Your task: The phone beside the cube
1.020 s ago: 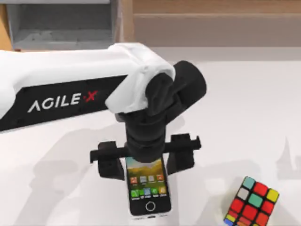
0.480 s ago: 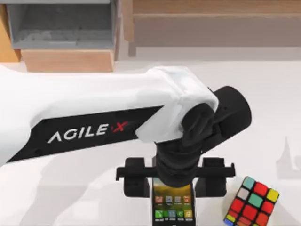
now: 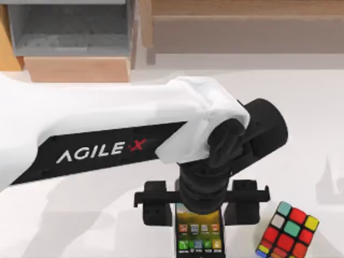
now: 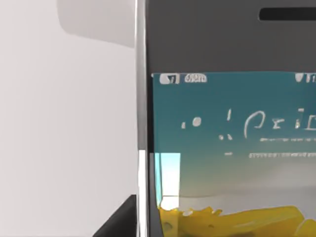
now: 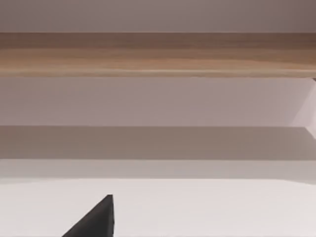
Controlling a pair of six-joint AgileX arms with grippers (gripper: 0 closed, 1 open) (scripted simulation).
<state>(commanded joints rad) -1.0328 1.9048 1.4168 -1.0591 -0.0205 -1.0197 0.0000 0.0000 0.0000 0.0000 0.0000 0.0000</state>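
The phone, black-fronted with rows of coloured app icons, lies screen up near the table's front edge, its lower end cut off by the picture. My left gripper reaches down over it, one black finger on each long side, shut on it. The left wrist view shows the phone up close with a dark finger at its edge. To the right of the phone, a short gap away, the cube sits on the table, mostly red with green, yellow and white stickers. A dark fingertip of my right gripper hangs over bare table.
A grey open box and a wooden block stand at the back left. A wooden rail runs along the back. My left arm's white link covers much of the table's left and middle.
Over the second, my left gripper has carried the phone to the right and toward the front edge, closer to the cube. In the last half second it barely moved. The cube stayed put.
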